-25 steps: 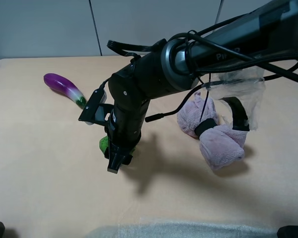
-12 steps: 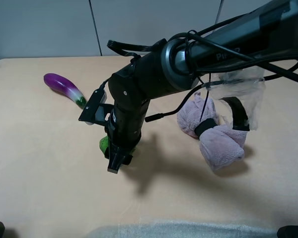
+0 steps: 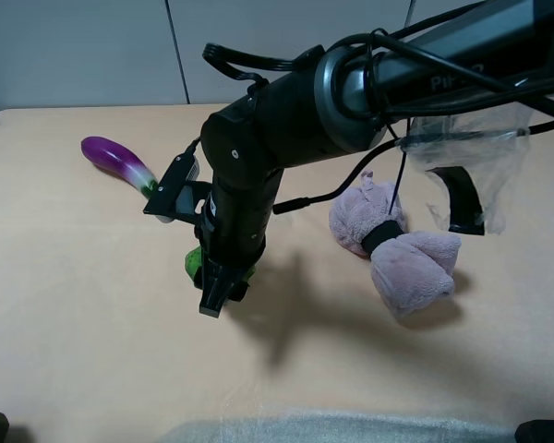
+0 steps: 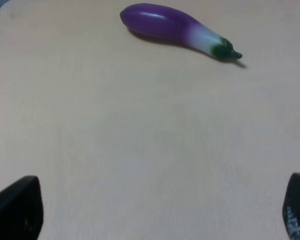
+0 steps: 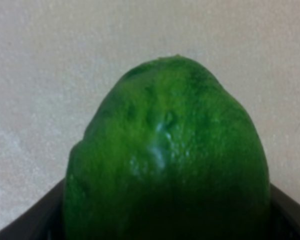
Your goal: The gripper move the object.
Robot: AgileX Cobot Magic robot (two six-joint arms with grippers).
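The green dimpled lime (image 5: 165, 150) fills the right wrist view, sitting between the black fingers (image 5: 25, 220) of my right gripper. In the exterior high view only a green sliver of the lime (image 3: 194, 263) shows beside the black right gripper (image 3: 214, 297), which points down at the table left of the middle, at the end of the bulky black arm reaching across. The gripper is shut on the lime, close to the table surface. My left gripper (image 4: 157, 210) is open and empty, its fingertips (image 4: 15, 207) wide apart above bare table.
A purple eggplant (image 3: 120, 164) lies at the back left, also in the left wrist view (image 4: 175, 27). A pink plush toy (image 3: 402, 258) lies right of the middle. Clear plastic (image 3: 466, 157) and a black strap hang from the right arm. A pale cloth (image 3: 332, 429) lies at the front edge.
The right arm's upper part has risen a little, lifting the clear plastic and black strap off the plush toy. The gripper stays shut on the lime and has shifted only slightly.
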